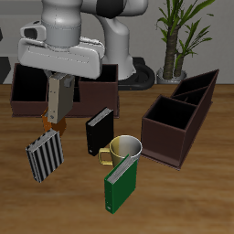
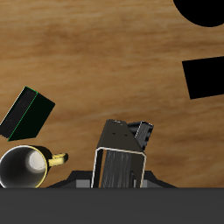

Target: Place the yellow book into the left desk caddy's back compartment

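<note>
Pincer [image 1: 59, 79]: closed, apparently on the top edge of the yellow book [image 1: 60, 101], which hangs upright above the bench [image 1: 187, 203]. Book: thin, stiff, light, probably smooth-covered; likely to swing or slip, so best pinched across both covers, mid-edge. Left desk caddy [image 1: 170, 139], back compartment [image 1: 196, 90]: well apart.

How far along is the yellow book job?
Done: the gripper looks shut on the yellow book, held upright near the striped book. In hand: the carry. Left: cross to the left desk caddy and drop the book into its back compartment, which shows nothing inside.
</note>
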